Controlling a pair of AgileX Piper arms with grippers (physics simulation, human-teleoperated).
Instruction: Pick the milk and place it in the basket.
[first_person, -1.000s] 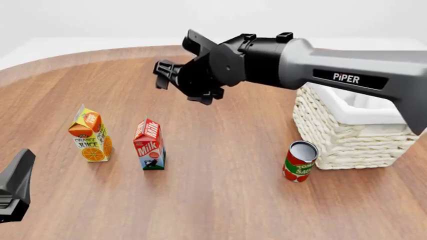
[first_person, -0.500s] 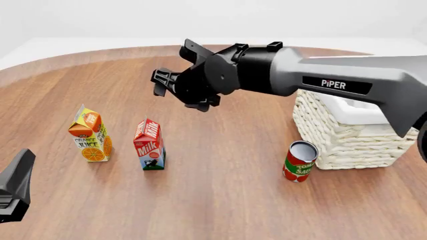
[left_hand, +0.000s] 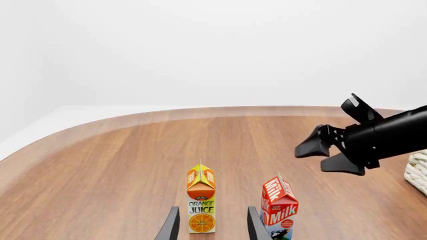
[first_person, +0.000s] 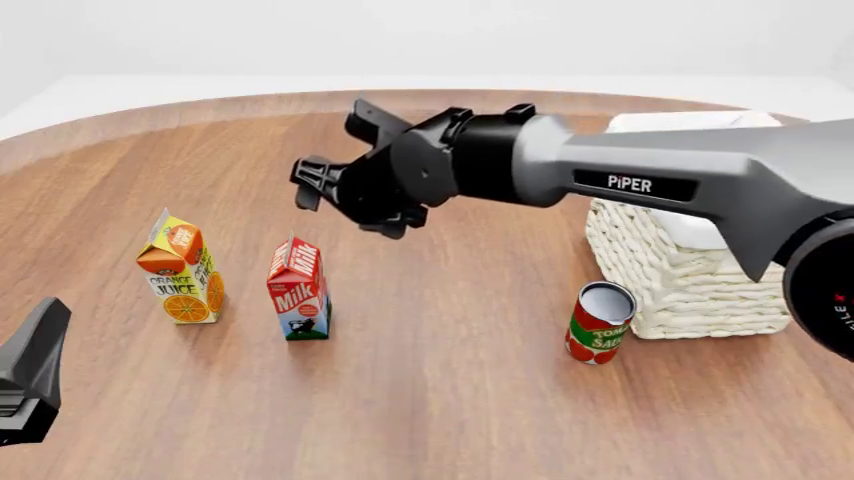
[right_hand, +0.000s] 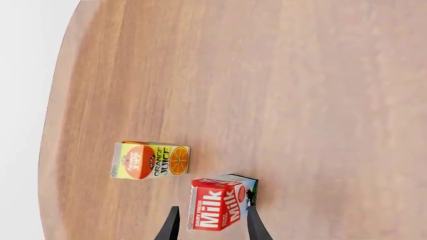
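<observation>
Hovering over the milk

My right gripper (first_person: 350, 190) hangs above the table (first_person: 441, 350), jaws apart, empty. Milk (first_person: 299, 289) upright beside juice carton (first_person: 180, 268). Basket (first_person: 687, 270) far right, tomato can (first_person: 599, 322) before it. Left gripper (left_hand: 209, 226) parted

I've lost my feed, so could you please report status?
Right gripper open above milk. Left gripper open, idle. Basket waiting; path unobstructed.

Right tool (first_person: 350, 190) is held above the table (first_person: 441, 400), fingers spread, empty, beyond the milk (first_person: 300, 290). Milk stands upright just beside the orange juice carton (first_person: 180, 268). Tomato can (first_person: 599, 322) is set just beside the basket (first_person: 687, 270). Left tool (first_person: 30, 385) is seen at lower left edge.
</observation>
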